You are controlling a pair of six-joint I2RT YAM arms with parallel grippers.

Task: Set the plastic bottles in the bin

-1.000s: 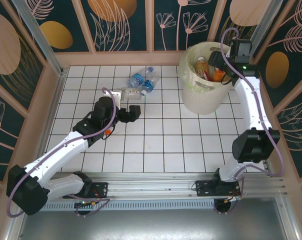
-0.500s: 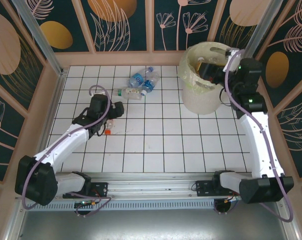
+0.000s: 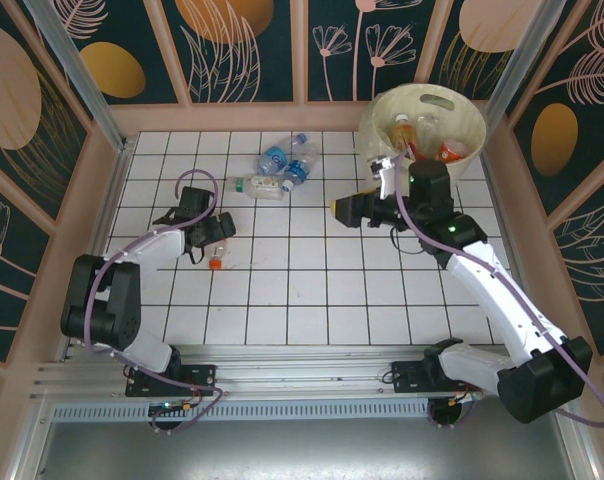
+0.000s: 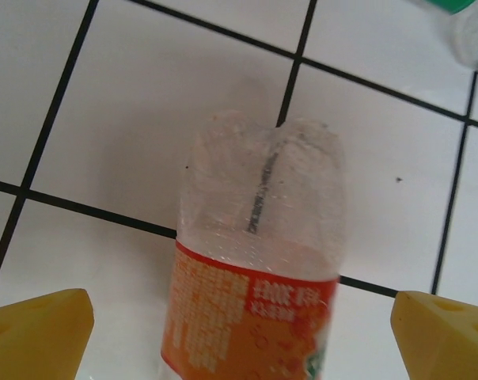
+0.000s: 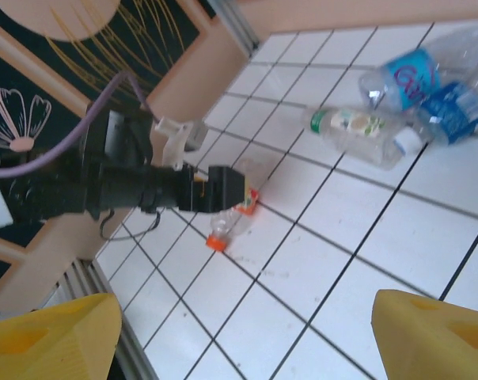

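White tiled tabletop (image 4: 128,134) offers no backstop: left gripper (image 4: 239,313), jaws apart astride the orange-labelled bottle (image 4: 259,206), could squeeze this slick round body sideways if closing off-centre.

The table (image 3: 312,290) I work over is white tile, cut into squares by thin black grid lines. A pale wooden kerb (image 3: 232,117) runs along its 12 o'clock edge and down the 9 and 3 o'clock sides. Behind the kerb stand dark teal wall panels (image 3: 247,50) painted with peach ovals and line-drawn leaves and flowers, and a bare aluminium post (image 3: 72,70) slants up at 11 o'clock. At 6 o'clock a ribbed aluminium rail (image 3: 312,362) spans the near edge, with a flat grey surface (image 3: 302,450) beyond it.
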